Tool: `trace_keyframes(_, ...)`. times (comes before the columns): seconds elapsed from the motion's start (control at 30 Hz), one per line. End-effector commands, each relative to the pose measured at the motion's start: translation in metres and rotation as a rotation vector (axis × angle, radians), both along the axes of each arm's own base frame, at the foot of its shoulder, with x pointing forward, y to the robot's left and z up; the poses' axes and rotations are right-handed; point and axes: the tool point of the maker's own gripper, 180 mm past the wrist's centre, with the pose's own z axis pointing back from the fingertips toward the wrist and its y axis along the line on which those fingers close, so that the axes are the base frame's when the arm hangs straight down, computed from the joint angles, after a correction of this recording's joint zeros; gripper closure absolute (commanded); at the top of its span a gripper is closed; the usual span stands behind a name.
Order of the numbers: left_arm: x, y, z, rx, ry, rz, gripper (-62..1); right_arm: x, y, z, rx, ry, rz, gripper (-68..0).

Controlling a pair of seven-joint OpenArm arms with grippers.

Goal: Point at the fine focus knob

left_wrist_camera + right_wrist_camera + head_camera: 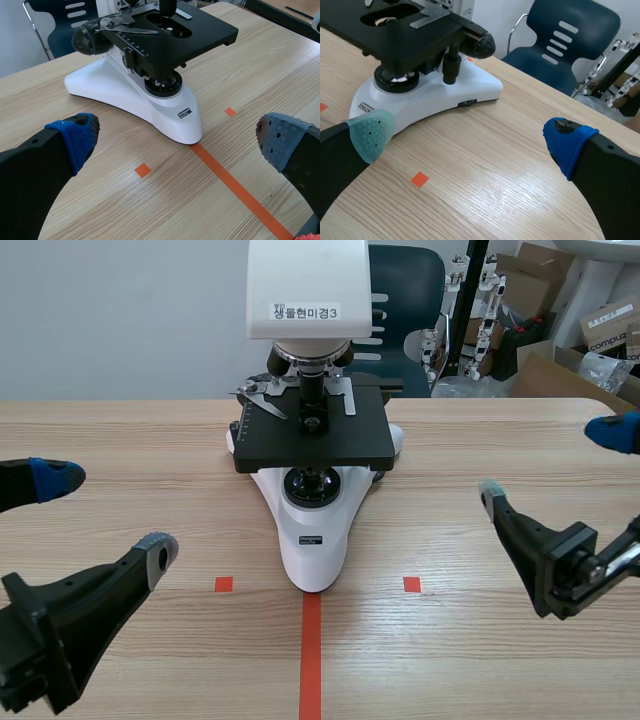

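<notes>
Setting: You face a white microscope [312, 530] on a wooden table [120, 430], standing at your 12 o'clock, with neither arm touching it.
Left gripper [105, 518]: Low at your 8 o'clock, fingers spread wide and holding nothing.
Right gripper [552, 462]: At your 4 o'clock, also spread and holding nothing.
Fine focus knob [89, 39]: Part of the black knob cluster on the microscope's flank, behind the black stage [200, 30] and ahead of the left gripper toward its 11 o'clock. A matching cluster [480, 45] shows on the other flank, toward the right gripper's 11 o'clock. From here you cannot separate the fine knob from the coarse one.
Risk, wrong target: The knobs probably share one axle, so a loose approach could single out the coarse knob instead.
Risk, contact: With the fingers spread, the idle finger could catch the stage edge or the slide clip [125, 27] and shove the microscope off its tape mark.
Risk, ambiguity: Two spread tips point at two places, so bringing them together first would likely read more clearly.
Writing: The head label [307, 312] reads "생물현미경3". The base label [313, 541] is too small to read. A cardboard box [610, 325] at 2 o'clock shows "compu", with the rest cut off.
</notes>
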Motion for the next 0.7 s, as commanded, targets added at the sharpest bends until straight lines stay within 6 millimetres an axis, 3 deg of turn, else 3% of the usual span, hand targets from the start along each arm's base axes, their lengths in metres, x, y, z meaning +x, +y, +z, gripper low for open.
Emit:
trace_keyframes(0.0, 0.0012, -0.0009, 0.0062, -0.015, -0.020, 0.000, -62.3, 0.0044, 0.0046, 0.0100, 0.016, -0.033, 0.018, -67.9)
trace_keyframes(0.67, 0.0012, -0.0009, 0.0062, -0.015, -0.020, 0.000, -62.3, 0.0039, 0.0033, 0.0075, 0.015, -0.027, 0.020, -67.9)
